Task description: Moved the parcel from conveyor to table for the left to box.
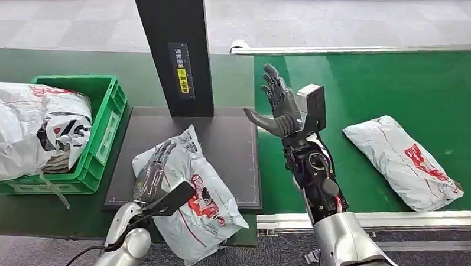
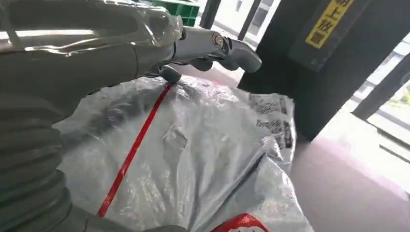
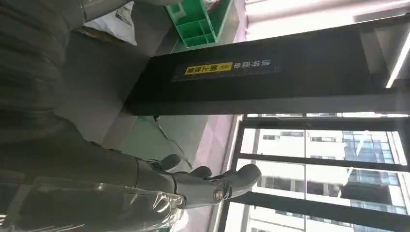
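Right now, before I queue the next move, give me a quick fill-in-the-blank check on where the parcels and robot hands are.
1. The left robot hand rests on the parcel lying on the dark ____.
2. The right robot hand is raised, open and holds ____.
3. Another parcel lies on the green ____.
4. The crate holding bagged parcels is coloured ____.

Missing words: mat; nothing; conveyor; green

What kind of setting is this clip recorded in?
Most likely a parcel-sorting station set up in an office-type building: a green conveyor belt carrying a poly-bag parcel, a green crate stuffed with more parcels, and a black scanning stand over a dark platform.
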Available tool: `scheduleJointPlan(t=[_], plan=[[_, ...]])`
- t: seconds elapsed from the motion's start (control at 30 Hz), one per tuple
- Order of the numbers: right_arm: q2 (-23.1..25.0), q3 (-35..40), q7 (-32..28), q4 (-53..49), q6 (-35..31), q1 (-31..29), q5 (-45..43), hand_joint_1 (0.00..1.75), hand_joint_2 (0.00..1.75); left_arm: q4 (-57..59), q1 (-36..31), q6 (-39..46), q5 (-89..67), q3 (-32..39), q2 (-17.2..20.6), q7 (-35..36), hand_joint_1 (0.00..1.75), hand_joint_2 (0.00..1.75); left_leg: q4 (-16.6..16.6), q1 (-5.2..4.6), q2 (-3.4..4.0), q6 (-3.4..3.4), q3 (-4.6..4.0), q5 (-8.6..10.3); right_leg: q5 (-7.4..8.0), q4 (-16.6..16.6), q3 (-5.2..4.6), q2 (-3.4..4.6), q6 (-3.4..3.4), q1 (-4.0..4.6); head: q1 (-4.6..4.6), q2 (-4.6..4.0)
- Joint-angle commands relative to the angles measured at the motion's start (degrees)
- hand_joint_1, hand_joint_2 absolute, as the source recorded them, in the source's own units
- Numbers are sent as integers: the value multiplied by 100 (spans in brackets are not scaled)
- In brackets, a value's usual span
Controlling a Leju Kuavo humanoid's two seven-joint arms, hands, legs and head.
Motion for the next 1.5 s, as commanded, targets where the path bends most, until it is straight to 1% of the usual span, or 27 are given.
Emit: scheduleJointPlan(t=[0.03, 0.07, 0.1, 0.13, 0.17, 0.2, 0.27, 0.5, 0.67, 0.83, 0.9, 0.93, 0.97, 1.03, 1.07, 1.1, 1.13, 1.17, 1.2, 1.43, 1.5], plan=[[40, -23, 68, 114, 3, -70, 21, 0, 175, 1362, -406, -114, -216, -403, 75, 377, 0, 175, -8, -2, -5, 1, 13, 2, 0, -6, 13, -4, -2, -1, 0, -2], [42, -16, 89, 97, 30, -63, 17, 0, 175, 1426, -434, -175, -210, -410, 51, 376, 3, 175, -14, -2, -5, 2, 17, 4, 2, -11, 18, -4, -3, -2, 0, 0], [51, -14, 100, 96, 32, -61, 15, 0, 175, 1465, -456, -258, -213, -424, 33, 367, 12, 175, -12, -4, -3, 2, 20, 2, 0, -9, 21, -1, -2, -4, 0, -2], [55, -10, 102, 106, 36, -66, 12, 0, 175, 1500, -480, -308, -217, -441, 18, 359, 155, 175, -16, -2, -5, 3, 25, 4, 3, -15, 27, -3, -3, -1, 0, 0], [58, -5, 100, 111, 41, -69, 10, 0, 175, 1538, -510, -352, -221, -458, 11, 333, 164, 175, -12, -4, -4, 2, 24, 3, 2, -10, 24, -2, -2, -3, 0, 0], [58, -5, 100, 111, 41, -69, 10, 0, 175, 1538, -510, -352, -221, -458, 11, 333, 164, 175, -17, -2, -6, 3, 30, 6, 5, -17, 32, -4, -2, -1, 2, 0], [63, -2, 101, 112, 42, -72, 10, 0, 175, 1548, -528, -364, -220, -458, 3, 335, 175, 175, -13, -3, -1, 4, 27, 7, 7, -13, 31, -2, -2, -2, 2, 0], [85, 5, 104, 107, 45, -72, 8, 0, 175, 1546, -505, -367, -241, -465, -1, 337, 175, 175, -10, -4, -2, 3, 43, 5, 3, -8, 45, -4, -2, -4, 2, 0], [67, 11, 137, -41, 40, 37, 9, 0, 175, 1445, -454, -416, -336, -455, -1, 327, 175, 175, -10, -3, 1, 3, 51, 2, 2, -10, 54, -1, -1, -3, 0, 0], [23, 11, 141, -190, 42, 132, -4, 0, 175, 1194, -441, -164, -242, -413, 8, -16, 175, 175, -15, -3, 4, 3, 51, 3, 5, -15, 54, 2, -2, -3, 0, 0], [-5, 17, 156, -345, 34, 212, -23, 0, 175, 785, -383, 565, -9, -322, -6, -558, 175, 175, -16, -1, 2, 3, 49, 5, 7, -17, 52, 1, -3, -1, 0, 0], [-7, 17, 156, -346, 33, 218, -23, 0, 175, 779, -410, 549, -13, -321, 4, -551, 175, 175, -7, -1, -1, 2, 43, 2, 3, -8, 47, -2, -2, -1, 2, 0], [-11, 31, 167, -386, 28, 234, -37, 0, 175, 512, -340, 1058, 199, -216, -53, -870, 175, 175, -4, -1, -3, 2, 40, 1, 1, -5, 44, -5, -2, -1, 0, 0], [-6, 43, 167, -393, 18, 244, -38, 0, 175, 446, -378, 1033, 211, -223, -20, -859, 175, 175, -1, 1, -3, 2, 31, 1, 1, -4, 34, -3, -2, 1, -2, 0], [-9, 66, 168, -379, 0, 242, -63, 0, 175, 272, -322, 1414, 453, -109, -81, -1052, 175, 175, -3, 2, -2, 3, 29, 1, 3, -7, 31, -3, -3, 3, 2, 0], [1, 100, 168, -325, -15, 221, -114, 0, 175, 105, -299, 1886, 828, -49, -125, -1402, 175, 175, 0, 2, -4, 3, 24, 0, 0, -2, 26, -5, -2, 2, 0, 0], [18, 139, 162, -260, -32, 197, -135, 0, 175, -40, -283, 2142, 1153, 24, -159, -1627, 175, 175, -2, 2, -1, 3, 25, 0, 1, -5, 26, -2, -3, 3, 2, 0], [35, 148, 161, -228, -32, 184, -148, 0, 175, -110, -285, 2230, 1153, 16, -145, -1663, 175, 175, 0, 1, -3, 2, 22, -1, -1, -3, 23, -4, -2, 2, 0, -2], [90, 157, 184, -95, -28, 135, -216, 0, 175, -285, -279, 2432, 1438, 64, -179, -1847, 175, 175, -4, 2, -3, 3, 23, 0, 1, -8, 26, -4, -3, 3, 2, -2], [121, 185, 175, -5, -48, 102, -224, 0, 175, -268, -297, 2432, 1476, 48, -154, -1851, 175, 175, -2, 2, -1, 2, 11, 0, 1, -3, 13, -2, -2, 2, 0, 0], [195, 168, 330, 265, -80, 15, -438, 0, 175, -258, -340, 2802, 1612, 49, -157, -2033, 175, 175, -4, 0, 4, 3, 14, 0, 3, -6, 15, 4, -2, 1, 2, 0]])
